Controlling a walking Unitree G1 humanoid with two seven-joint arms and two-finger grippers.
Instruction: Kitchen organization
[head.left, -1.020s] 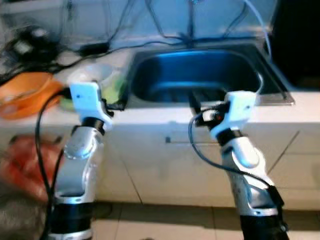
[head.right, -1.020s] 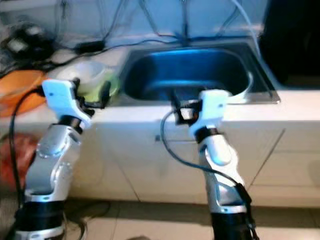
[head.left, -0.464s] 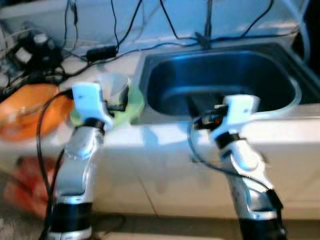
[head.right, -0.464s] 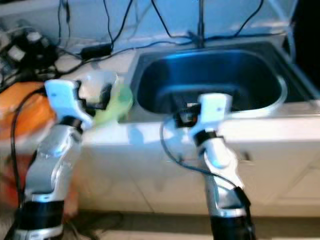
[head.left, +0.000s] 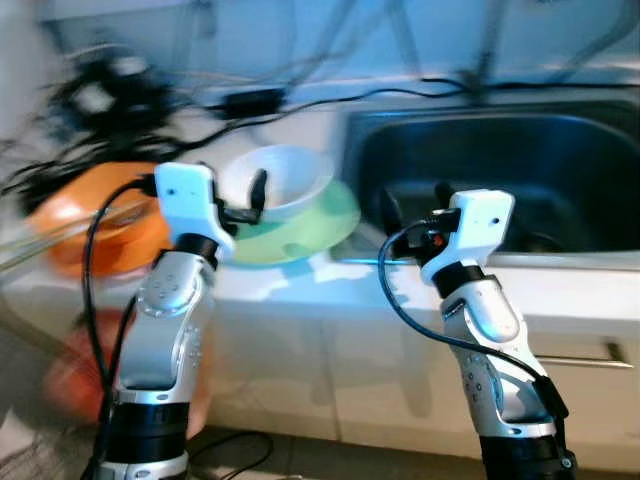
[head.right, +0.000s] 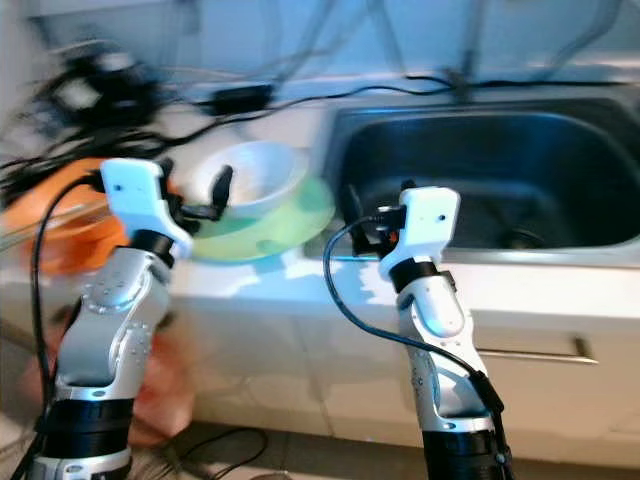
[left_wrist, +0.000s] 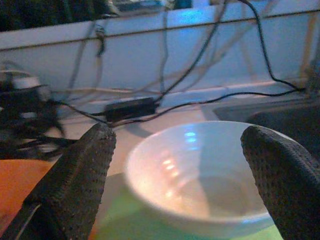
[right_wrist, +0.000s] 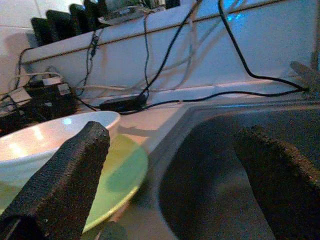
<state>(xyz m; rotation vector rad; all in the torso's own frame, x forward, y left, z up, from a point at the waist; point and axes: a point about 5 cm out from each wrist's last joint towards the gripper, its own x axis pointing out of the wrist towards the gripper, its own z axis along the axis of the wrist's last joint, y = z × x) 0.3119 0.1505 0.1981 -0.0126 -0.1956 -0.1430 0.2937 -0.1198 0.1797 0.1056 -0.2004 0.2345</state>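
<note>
Our view has swung left since a second ago, so the white bowl (head.left: 285, 180) on the green plate (head.left: 320, 232) now sits mid-frame, framed by our left hand (left_wrist: 185, 165), fingers apart, right hand (right_wrist: 170, 165) likewise apart at the sink (head.left: 560, 150).

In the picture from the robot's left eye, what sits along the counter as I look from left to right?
Orange bowl → white bowl resting on a green plate → steel sink. The left gripper, open, is at the white bowl; the right gripper, open, is at the sink's front edge.
</note>
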